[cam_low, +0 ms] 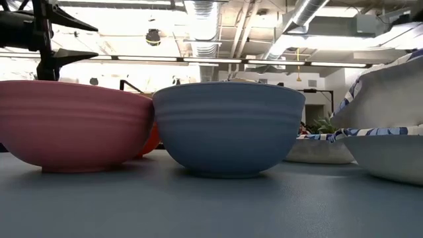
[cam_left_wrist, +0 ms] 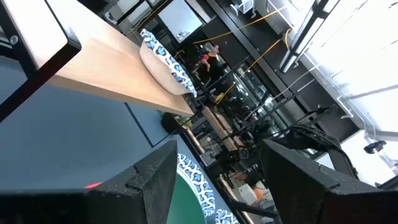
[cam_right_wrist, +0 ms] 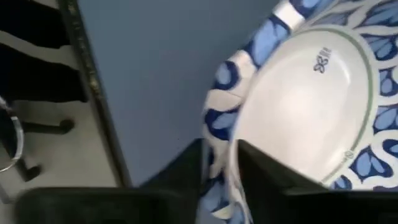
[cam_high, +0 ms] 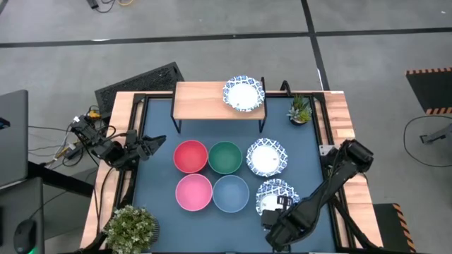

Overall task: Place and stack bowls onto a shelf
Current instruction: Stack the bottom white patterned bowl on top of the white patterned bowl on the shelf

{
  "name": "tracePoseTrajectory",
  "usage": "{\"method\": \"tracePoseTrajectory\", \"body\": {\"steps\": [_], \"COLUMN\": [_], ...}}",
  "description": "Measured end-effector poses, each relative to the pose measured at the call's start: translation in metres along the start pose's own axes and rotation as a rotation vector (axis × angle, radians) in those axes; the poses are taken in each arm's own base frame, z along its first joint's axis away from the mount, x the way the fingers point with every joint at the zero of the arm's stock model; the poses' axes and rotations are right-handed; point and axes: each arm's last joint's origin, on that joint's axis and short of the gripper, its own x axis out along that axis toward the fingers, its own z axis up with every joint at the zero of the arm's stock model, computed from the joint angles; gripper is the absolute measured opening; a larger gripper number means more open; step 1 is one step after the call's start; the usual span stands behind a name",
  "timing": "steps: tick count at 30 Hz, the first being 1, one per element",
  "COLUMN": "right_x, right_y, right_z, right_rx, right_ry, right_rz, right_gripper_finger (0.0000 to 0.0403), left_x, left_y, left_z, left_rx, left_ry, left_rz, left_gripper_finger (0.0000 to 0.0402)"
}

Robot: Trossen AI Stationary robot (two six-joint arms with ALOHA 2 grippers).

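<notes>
Bowls: my right gripper (cam_right_wrist: pixel 221 163) is clamped on a patterned bowl's (cam_high: pixel 277 196) rim, tilting it. I'd lift slowly toward the shelf (cam_high: pixel 201 100) (one bowl sits there). Left gripper (cam_high: pixel 154 146) waits, fingers apart.

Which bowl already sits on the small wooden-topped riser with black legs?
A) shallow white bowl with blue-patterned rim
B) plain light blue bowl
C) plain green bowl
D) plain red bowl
A: a shallow white bowl with a blue-patterned rim sits on the wooden-topped riser; the plain bowls are on the mat.
</notes>
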Motion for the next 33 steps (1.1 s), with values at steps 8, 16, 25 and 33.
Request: {"method": "tracePoseTrajectory", "body": {"steps": [8,16,25,33], "right_x": [-0.068,-0.178,-0.230,-0.210], "right_y": [-0.016,-0.092,-0.203,-0.271], "right_z": [0.001,0.019,0.063,0.125], "right_rx": [-0.039,0.004,-0.171,-0.383], "right_ry": [-0.050,-0.443,-0.696,-0.478], "right_rz": [0.103,0.113,-0.505,-0.726], "right_gripper_finger": [0.0021,0.0021,0.0021,0.0021], "left_x": [0.000,0.000,0.000,0.000], "left_y": [0.000,0.000,0.004,0.005], "left_z": [0.000,0.000,-0.002,-0.002], "left_rx": [-0.016,-0.071,-0.006,-0.030], "left_ry": [0.010,0.003,-0.015,-0.055], "left_rz": [-0.014,-0.002,0.056,0.109], "left_gripper_finger": [0.0214,0.0214,0.0214,0.0214]}}
